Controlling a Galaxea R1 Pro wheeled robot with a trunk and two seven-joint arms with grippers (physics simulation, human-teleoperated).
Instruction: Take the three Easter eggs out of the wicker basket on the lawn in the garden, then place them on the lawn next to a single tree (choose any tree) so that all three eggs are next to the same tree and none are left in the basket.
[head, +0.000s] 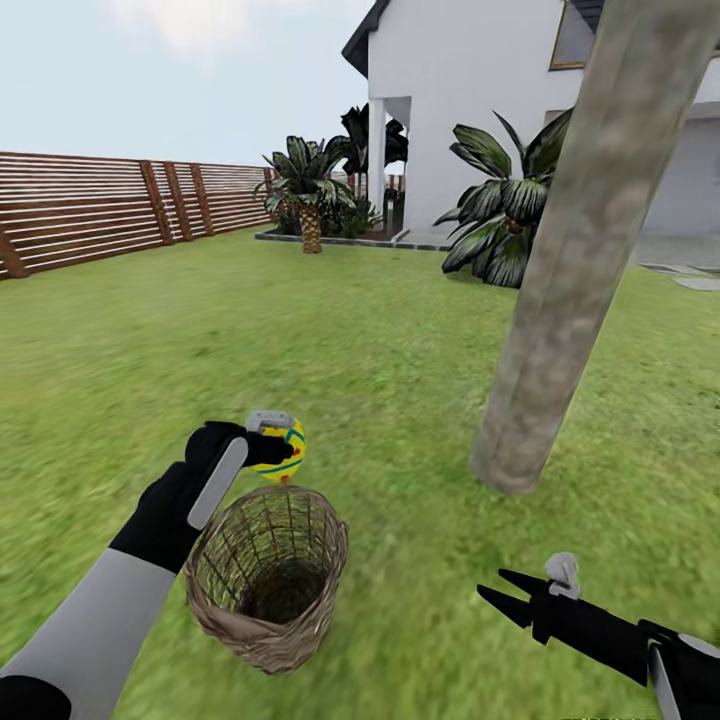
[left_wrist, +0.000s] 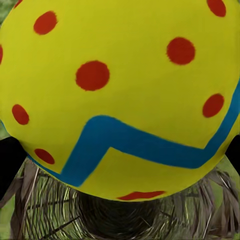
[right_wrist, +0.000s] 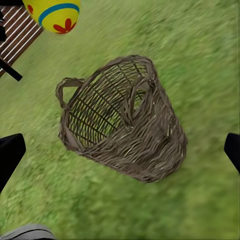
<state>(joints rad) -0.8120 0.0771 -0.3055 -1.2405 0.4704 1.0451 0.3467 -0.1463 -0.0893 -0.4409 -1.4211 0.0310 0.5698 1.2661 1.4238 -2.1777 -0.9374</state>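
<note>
My left gripper (head: 275, 443) is shut on a yellow Easter egg (head: 291, 452) with a blue zigzag and red dots, held just above the far rim of the wicker basket (head: 300, 620). That egg (left_wrist: 120, 90) looms large in the left wrist view, with the basket's weave (left_wrist: 120, 217) below it. The basket stands on the lawn (head: 350, 330). To its right, low over the grass, my right gripper (head: 497, 591) is open and empty; its wrist view looks at the basket (right_wrist: 150, 145) and the held egg (right_wrist: 55, 15). The tree's grey-brown trunk (head: 560, 300) rises right of the basket. The other two eggs are out of view.
A brown slatted fence (head: 90, 210) runs along the left. Short palms (head: 310, 190) and a broad-leafed shrub (head: 505, 215) stand before the white house (head: 460, 100). Grey paving (head: 690, 275) lies at the far right. Open grass spreads around the trunk's base.
</note>
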